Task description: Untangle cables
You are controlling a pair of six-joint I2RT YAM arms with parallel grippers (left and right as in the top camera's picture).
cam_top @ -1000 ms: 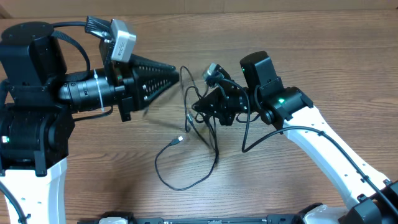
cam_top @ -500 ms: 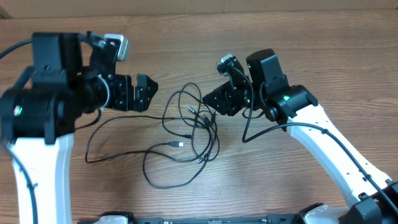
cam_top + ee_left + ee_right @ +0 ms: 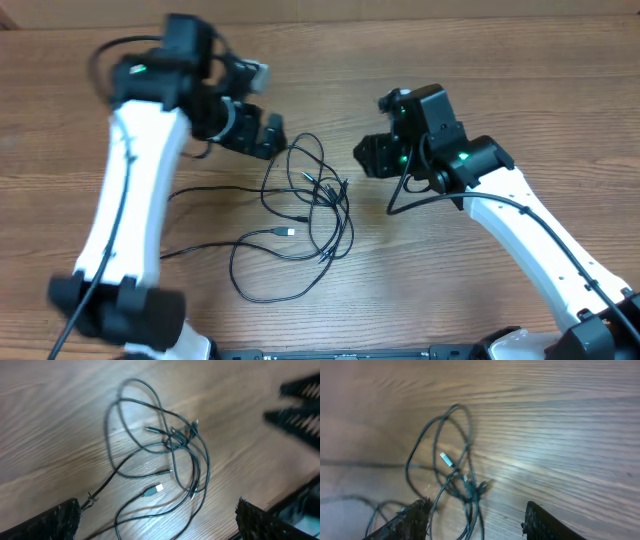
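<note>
The thin black cables (image 3: 318,196) lie loose on the wooden table, knotted together in the middle, with a silver-tipped plug (image 3: 290,232) at the front. Two strands trail off to the left (image 3: 190,192). My left gripper (image 3: 268,138) hovers just left of the tangle, open and holding nothing. In the left wrist view the knot (image 3: 177,435) and silver plug (image 3: 155,489) lie ahead of my wide-spread left gripper (image 3: 157,525). My right gripper (image 3: 366,158) stands open just right of the tangle. In its wrist view some strands (image 3: 470,510) run between the fingers (image 3: 402,522) without being clamped.
The bare wood table (image 3: 480,60) stretches around the tangle. The white left arm (image 3: 130,200) crosses the left side from front to back. The right arm (image 3: 540,240) runs off to the front right. A dark rail (image 3: 350,352) edges the table's front.
Both grippers have opened and let the cables go. The strands now lie spread flat on the table. The right gripper drew back to the right; the left arm swung round and down.
</note>
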